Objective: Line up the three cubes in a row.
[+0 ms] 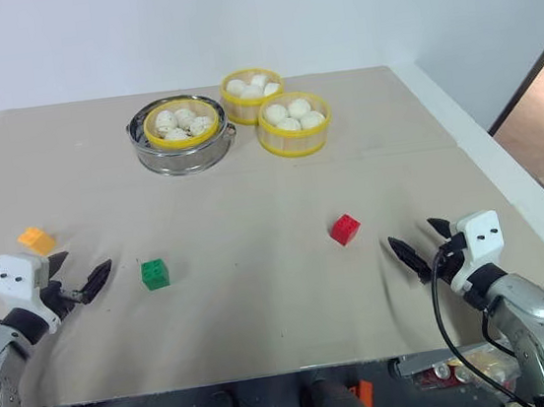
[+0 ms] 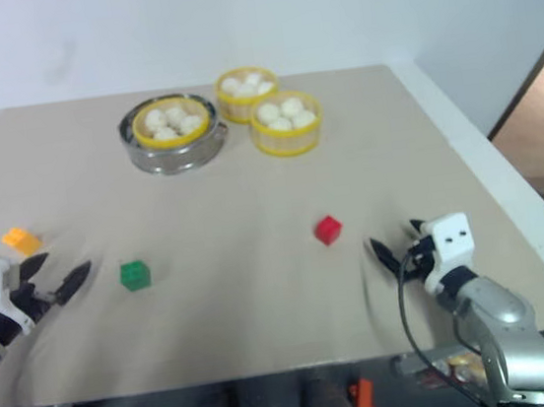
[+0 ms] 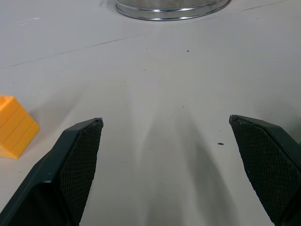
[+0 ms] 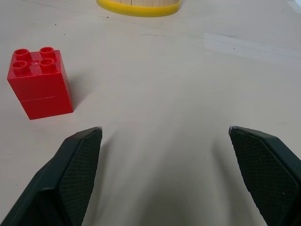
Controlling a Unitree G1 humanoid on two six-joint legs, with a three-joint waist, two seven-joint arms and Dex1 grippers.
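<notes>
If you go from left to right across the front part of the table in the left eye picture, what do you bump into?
Left gripper, open → green cube → red cube → right gripper, open. The orange-yellow cube sits above the left gripper in the picture, so its turn is unclear.

Lab-like test room: bare board tabletop (image 1: 263, 294), blank wall (image 1: 230, 20)

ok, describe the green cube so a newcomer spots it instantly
Start at the metal steamer pot at the table's far side and come straight toward the near edge. The green cube sits alone on the bare board, just beyond the open left tool. It is the only green block; its neighbours are orange-yellow and red.
</notes>
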